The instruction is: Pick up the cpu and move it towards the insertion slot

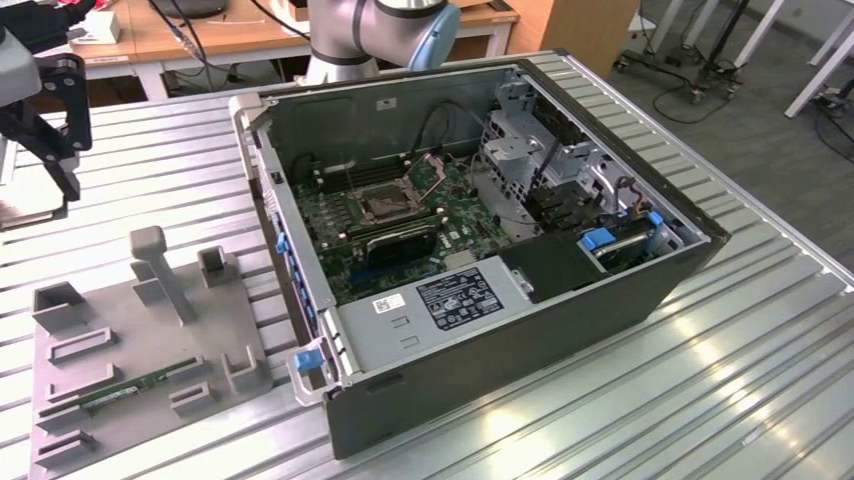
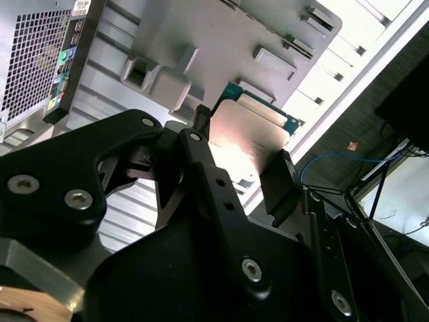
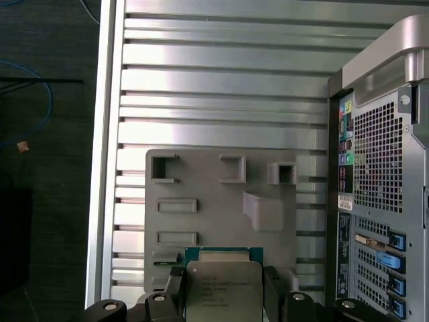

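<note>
The cpu (image 3: 223,290) is a flat square chip with a silver-grey top and a greenish rim. My gripper (image 3: 224,298) is shut on it, one black finger against each side edge. In the second wrist view the cpu (image 2: 247,137) shows from above, clamped between the fingers (image 2: 278,181) of the gripper (image 2: 241,157) above the grey fixture plate. In the exterior view the gripper (image 1: 43,192) hangs at the far left, above the table and well apart from the computer case. The insertion slot (image 1: 384,205), with a silvery frame and dark centre, lies on the green board inside the open case.
The open computer case (image 1: 534,330) lies on the ribbed metal table (image 1: 747,380). A grey fixture plate (image 1: 147,350) with upright posts holds a green memory stick (image 1: 134,385). The table edge (image 3: 107,134) borders dark floor with a blue cable (image 3: 40,100).
</note>
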Robot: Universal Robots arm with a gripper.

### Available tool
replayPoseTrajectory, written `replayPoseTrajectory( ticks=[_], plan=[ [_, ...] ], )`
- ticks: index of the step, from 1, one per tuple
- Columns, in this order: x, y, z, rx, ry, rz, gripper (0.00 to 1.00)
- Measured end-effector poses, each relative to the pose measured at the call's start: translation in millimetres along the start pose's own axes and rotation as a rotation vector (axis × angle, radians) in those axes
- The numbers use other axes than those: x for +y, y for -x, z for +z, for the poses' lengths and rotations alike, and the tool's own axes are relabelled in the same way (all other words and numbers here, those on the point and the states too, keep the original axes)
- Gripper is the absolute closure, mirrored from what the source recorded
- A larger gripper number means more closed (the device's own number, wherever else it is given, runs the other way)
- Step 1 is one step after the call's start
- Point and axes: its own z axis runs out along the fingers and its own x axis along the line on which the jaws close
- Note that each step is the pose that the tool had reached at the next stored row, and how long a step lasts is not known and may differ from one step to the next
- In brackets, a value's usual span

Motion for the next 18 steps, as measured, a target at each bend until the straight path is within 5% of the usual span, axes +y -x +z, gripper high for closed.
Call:
replayPoseTrajectory(
  ticks=[18],
  plan=[
    [-0.6, 30.7, 0.1, 0.0000, 0.0000, 0.000, 0.45]
  ],
)
